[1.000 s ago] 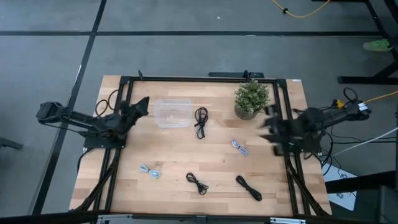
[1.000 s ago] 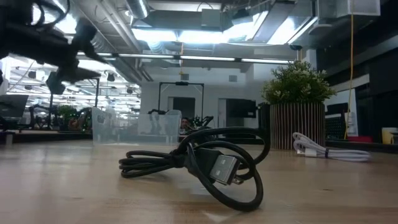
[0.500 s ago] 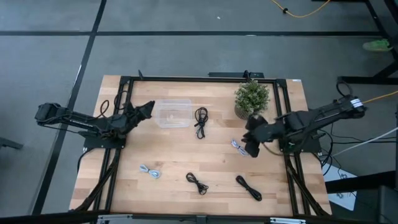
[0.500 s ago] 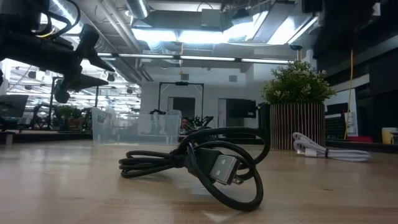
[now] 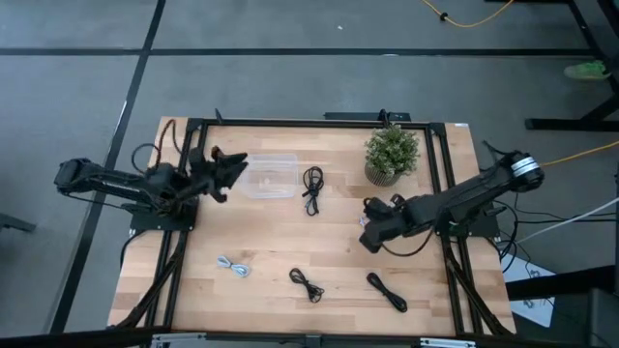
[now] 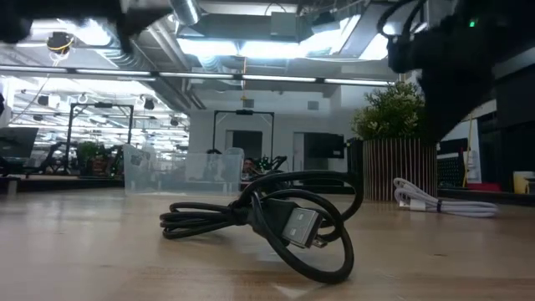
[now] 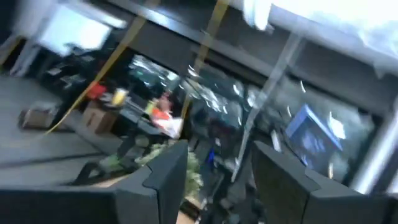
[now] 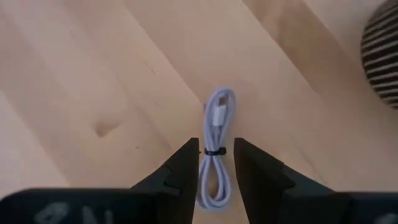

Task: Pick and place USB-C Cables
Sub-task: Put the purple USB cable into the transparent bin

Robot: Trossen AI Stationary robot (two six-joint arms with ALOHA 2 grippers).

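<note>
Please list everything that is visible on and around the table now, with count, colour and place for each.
Black cables: three; one beside the clear box, two near the front edge.
Pale cables: two; one front left, one under the right pincer.
Clear box: one, transparent, rear left of centre.
Potted plant: one, green in a ribbed pot, rear right.
Table: one, light wood with a black frame.
Yellow cord: one, on the grey floor behind.
Left pincer: dark, open, at the box's left edge.
Right pincer: dark, open, its fingers well above the pale cable.
</note>
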